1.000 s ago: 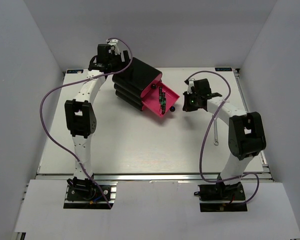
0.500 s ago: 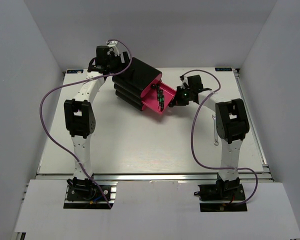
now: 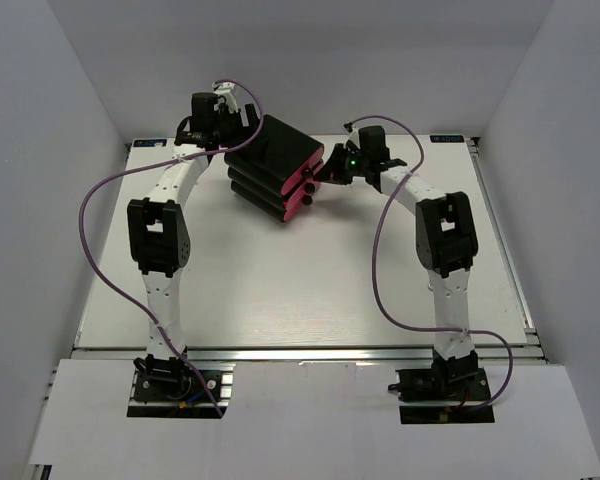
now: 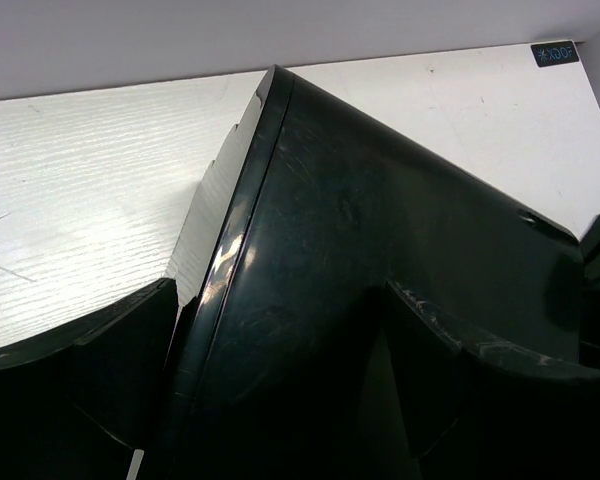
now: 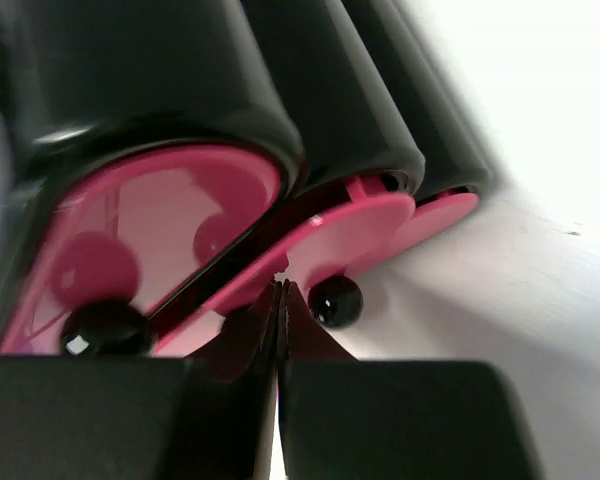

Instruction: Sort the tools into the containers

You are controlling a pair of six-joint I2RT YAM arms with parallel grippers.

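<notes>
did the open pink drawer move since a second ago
Yes. The pink drawer has slid up-left, back into the black casing, its front now nearly flush.

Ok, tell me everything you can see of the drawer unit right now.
The drawer unit is a glossy black rounded casing, plastic by the look, holding three stacked pink drawers with small round black knobs, all looking pushed in. It sits angled on the far middle of the table. The left fingers straddle its rear edge, seemingly gripping it; the shut right fingers meet the drawer fronts beside a knob.

Robot lab, white enclosure walls (image 3: 70,80), white table (image 3: 280,290)
</notes>
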